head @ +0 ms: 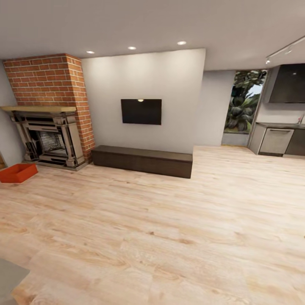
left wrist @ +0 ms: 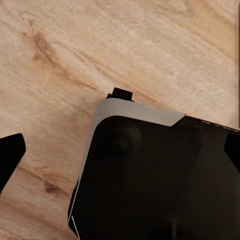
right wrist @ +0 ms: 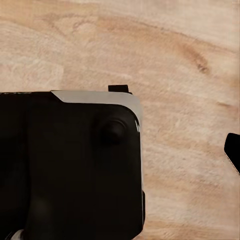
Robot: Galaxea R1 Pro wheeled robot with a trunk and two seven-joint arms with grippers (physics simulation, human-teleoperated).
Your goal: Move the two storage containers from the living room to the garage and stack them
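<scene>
living room (head: pixel 140 84): one orange storage container (head: pixel 17 173) near fireplace (head: pixel 48 140); both hands' spread can't tell, fingertips barely visible.

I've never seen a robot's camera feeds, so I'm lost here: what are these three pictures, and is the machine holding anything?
They come from one wheeled, two-armed robot in a simulated living room. The wide picture is from its head camera: a brick fireplace, a wall-mounted television, a long low dark bench and one orange-red storage container on the wood-plank floor. The other two look down from cameras on each wrist, at the robot's dark base over the same floor. Nothing shows held; the dark finger tips at the picture edges do not reveal the grippers' state.
</scene>
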